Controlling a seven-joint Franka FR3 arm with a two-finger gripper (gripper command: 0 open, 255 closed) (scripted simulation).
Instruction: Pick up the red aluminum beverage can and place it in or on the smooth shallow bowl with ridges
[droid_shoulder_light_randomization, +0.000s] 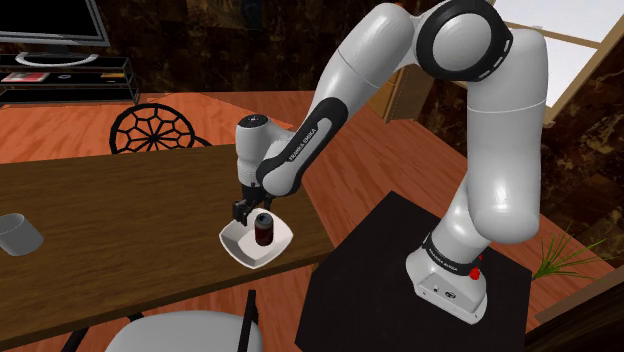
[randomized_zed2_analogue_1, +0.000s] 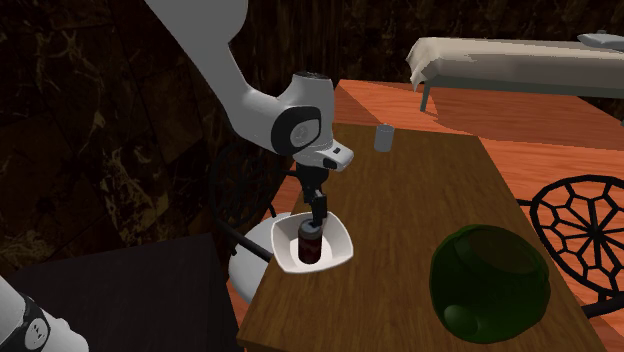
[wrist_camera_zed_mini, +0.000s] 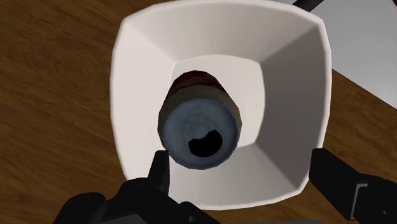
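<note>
From the shoulder view, the white arm reaches off its black stand and down to the near edge of the wooden table. The end effector hangs just above a white bowl. And there's the dark red can, standing upright inside that bowl! Far off along the table, near the view's left edge, sits a grey cup, with a black wire chair behind the table. Over to the second exterior view: the end effector points straight down, right over the can, and the can sits on the floor of the bowl, close to the table edge nearest the arm. A big green round thing looms at the view's lower right, and the small grey cup is at the far end, well apart. Now the wrist view, looking down on the grey lid of the can, upright in the middle of the bowl, brown table around it. The end effector is spread wide, fingers far apart. One crosses the can's edge, the other stands well clear, so nothing is clasped.
</note>
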